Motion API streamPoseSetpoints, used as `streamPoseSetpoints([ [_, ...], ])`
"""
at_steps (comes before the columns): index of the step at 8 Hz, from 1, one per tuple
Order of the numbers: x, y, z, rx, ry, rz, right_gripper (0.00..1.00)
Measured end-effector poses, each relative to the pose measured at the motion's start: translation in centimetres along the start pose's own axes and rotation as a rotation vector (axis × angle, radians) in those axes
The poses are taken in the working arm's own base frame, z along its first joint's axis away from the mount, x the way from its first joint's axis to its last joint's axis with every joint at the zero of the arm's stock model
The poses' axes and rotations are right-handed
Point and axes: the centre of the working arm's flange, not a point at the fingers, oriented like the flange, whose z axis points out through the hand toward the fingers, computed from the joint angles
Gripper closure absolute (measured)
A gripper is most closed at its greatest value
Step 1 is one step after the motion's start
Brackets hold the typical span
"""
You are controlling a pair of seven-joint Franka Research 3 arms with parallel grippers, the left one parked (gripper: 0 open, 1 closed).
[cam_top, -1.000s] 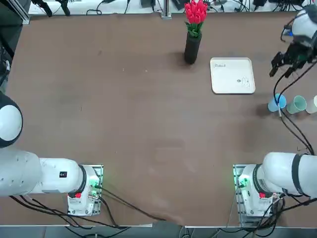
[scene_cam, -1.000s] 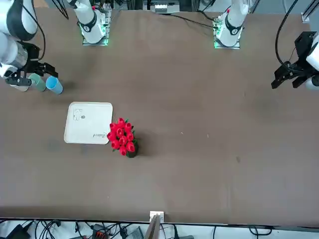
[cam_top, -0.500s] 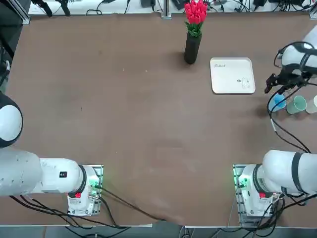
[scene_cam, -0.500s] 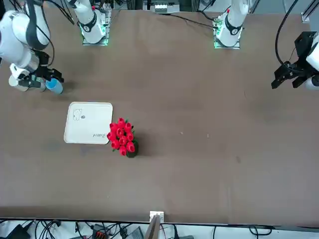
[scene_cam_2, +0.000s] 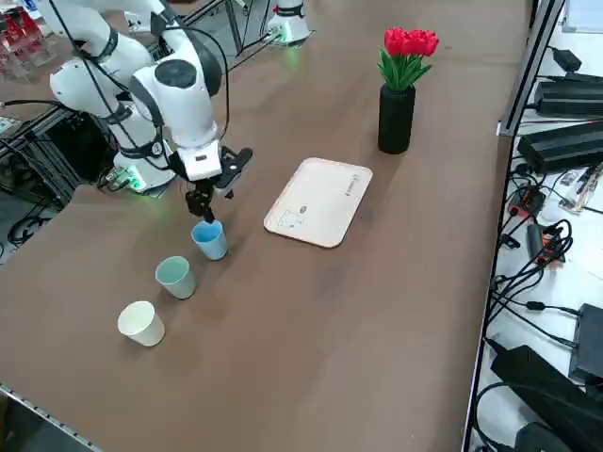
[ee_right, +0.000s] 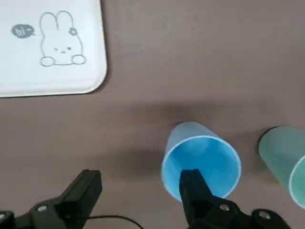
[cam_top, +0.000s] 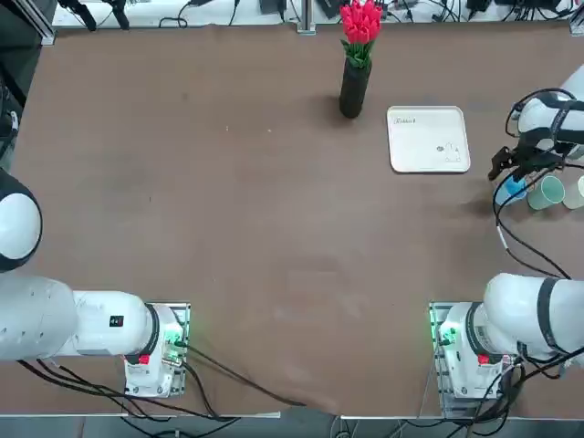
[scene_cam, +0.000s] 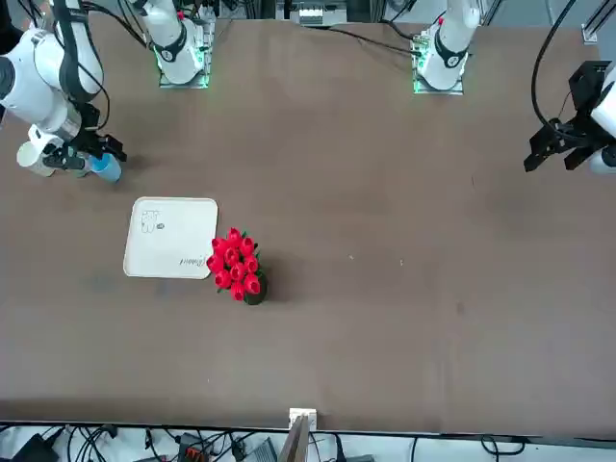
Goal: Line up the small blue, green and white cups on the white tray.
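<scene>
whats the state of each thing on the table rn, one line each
blue cup: upright on the table, off the tray, one finger of the pincer over its mouth
green cup: upright on the table, untouched
white cup: upright on the table, untouched
white tray: flat on the table, holds no cups
right pincer: open, low at the blue cup, holding nothing
vase with red flowers: upright beyond the tray

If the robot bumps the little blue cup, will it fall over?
Probably, quite easily. The blue cup is a small, thin-looking cup standing empty and upright on the table, so it likely weighs little and would slide or tip. Its round, tapered shape suggests it would roll in a curve once down. The open right tool hovers just above its rim, so a gentle approach seems wise.
</scene>
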Motion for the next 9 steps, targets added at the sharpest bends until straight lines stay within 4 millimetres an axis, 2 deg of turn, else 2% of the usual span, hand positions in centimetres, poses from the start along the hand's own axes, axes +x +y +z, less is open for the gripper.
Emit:
streamPoseSetpoints([
  [1, -0.2, 0.8, 0.8, 0.000, 0.008, 0.003, 0.00],
  [3, -0.7, 1.2, 2.5, 0.000, 0.010, 0.010, 0.02],
  [4, -0.8, 1.2, 3.1, 0.001, 0.009, 0.010, 0.14],
  [5, -1.0, 1.3, 3.6, 0.002, 0.007, 0.008, 0.16],
  [8, -1.5, 2.2, 4.1, 0.007, 0.003, 0.012, 0.76],
  [9, -1.3, 2.2, 3.9, 0.003, 0.009, 0.009, 0.93],
])
